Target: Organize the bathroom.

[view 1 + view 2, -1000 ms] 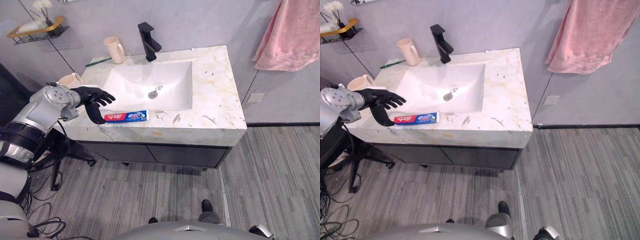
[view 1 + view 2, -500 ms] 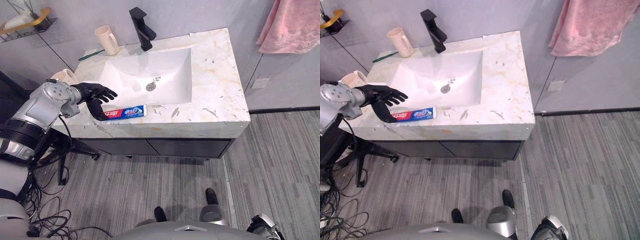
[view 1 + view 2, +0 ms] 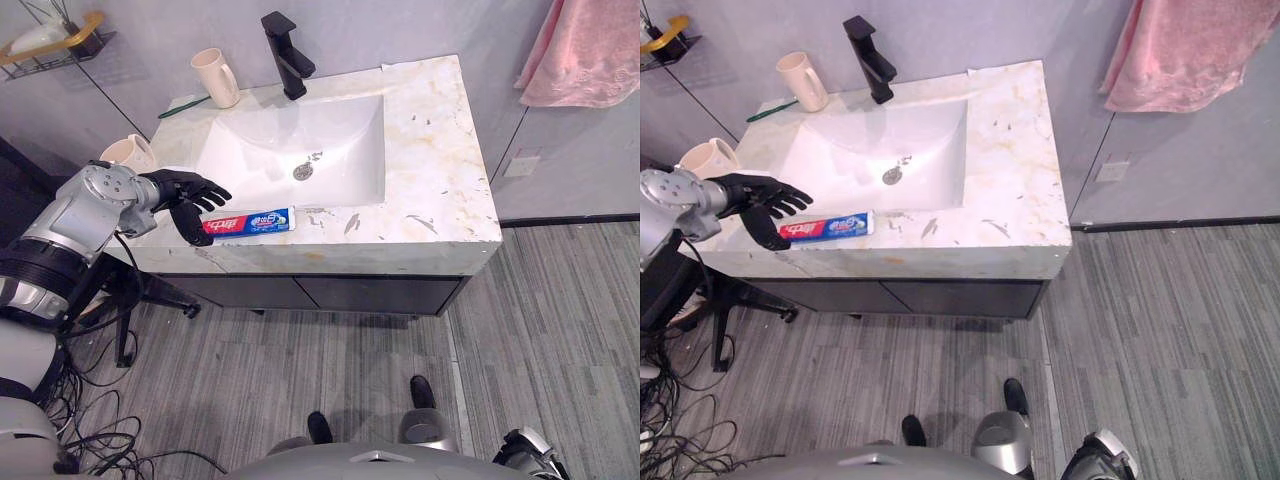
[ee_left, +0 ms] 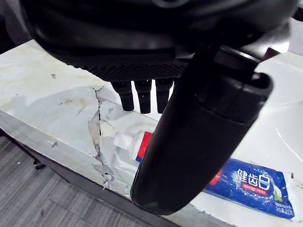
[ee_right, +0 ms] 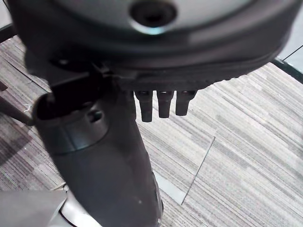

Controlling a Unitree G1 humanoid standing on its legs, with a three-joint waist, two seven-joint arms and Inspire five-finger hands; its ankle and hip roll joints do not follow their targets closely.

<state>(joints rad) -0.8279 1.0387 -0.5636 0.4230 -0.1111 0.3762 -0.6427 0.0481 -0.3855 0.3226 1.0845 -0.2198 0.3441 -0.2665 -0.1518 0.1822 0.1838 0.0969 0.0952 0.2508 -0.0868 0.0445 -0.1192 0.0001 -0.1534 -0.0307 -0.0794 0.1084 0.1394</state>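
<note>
While the left hand (image 3: 186,196) hovers with fingers spread and nothing held, a toothpaste tube (image 3: 250,222) lies just beside it along the counter's (image 3: 440,180) front edge. The right hand (image 5: 102,156) hangs relaxed above the floor (image 5: 236,156).

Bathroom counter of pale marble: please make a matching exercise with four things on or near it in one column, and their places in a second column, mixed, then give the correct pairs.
Things:
1. red and blue toothpaste tube
2. black tap
3. pink towel
4. green toothbrush

Places:
A. hanging on the wall, right of the counter
B. lying at the counter's front edge, by the open left hand
C. lying at the back left corner, beside a cream cup
D. standing behind the white basin

Pairs: 1-B, 2-D, 3-A, 4-C
</note>
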